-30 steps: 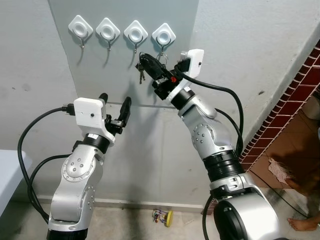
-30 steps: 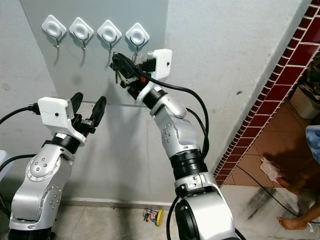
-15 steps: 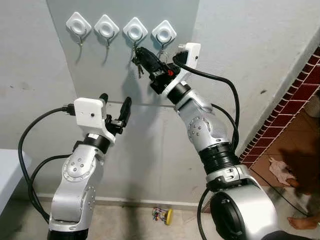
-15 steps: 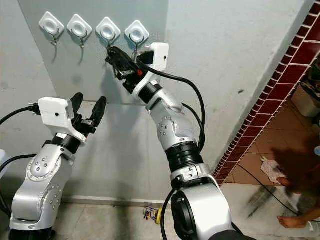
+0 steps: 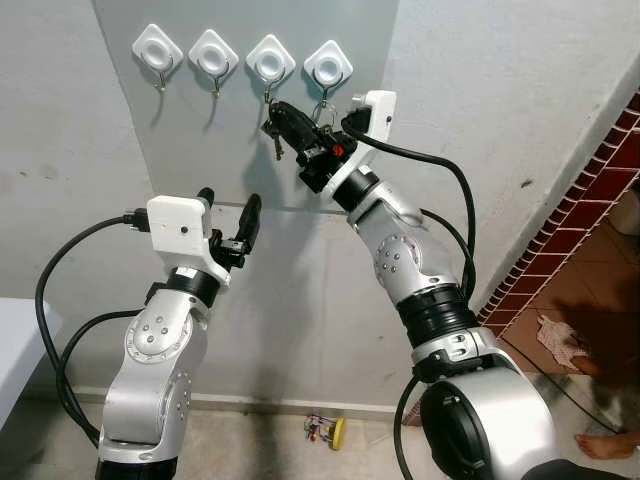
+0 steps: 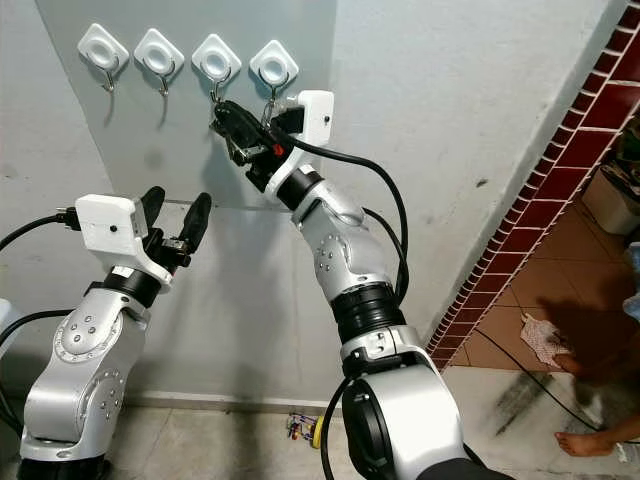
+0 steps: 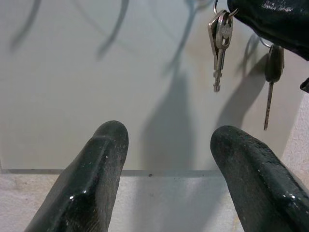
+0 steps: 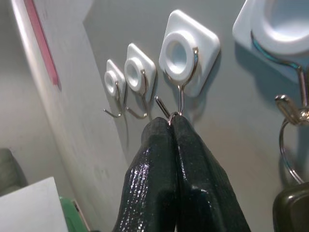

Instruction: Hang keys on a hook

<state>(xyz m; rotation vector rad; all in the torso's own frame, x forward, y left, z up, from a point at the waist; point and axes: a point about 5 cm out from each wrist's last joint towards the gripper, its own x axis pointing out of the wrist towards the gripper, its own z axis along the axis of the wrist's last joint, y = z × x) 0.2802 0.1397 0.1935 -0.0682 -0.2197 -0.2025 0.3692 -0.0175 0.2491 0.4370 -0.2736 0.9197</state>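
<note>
The keys [image 5: 275, 140] are small, silver and toothed, dangling from a ring pinched in the right gripper [image 5: 278, 112], at 6 o'clock of the third hook [image 5: 270, 64]. Since half a second ago, that gripper has barely shifted. The left gripper [image 5: 229, 212] stays spread, idle below.

Four hooks [image 5: 242, 62] line the wall; keys [image 5: 275, 135] hang apparently just below the third.

Head cameras look down at the wall; wrist cameras sit close to it.
Both eye views face the four hooks [image 5: 243, 58] from above, over both arms. The left wrist view faces the grey panel [image 7: 96, 87]; the right wrist view is nearest, sharing the hooks.
</note>
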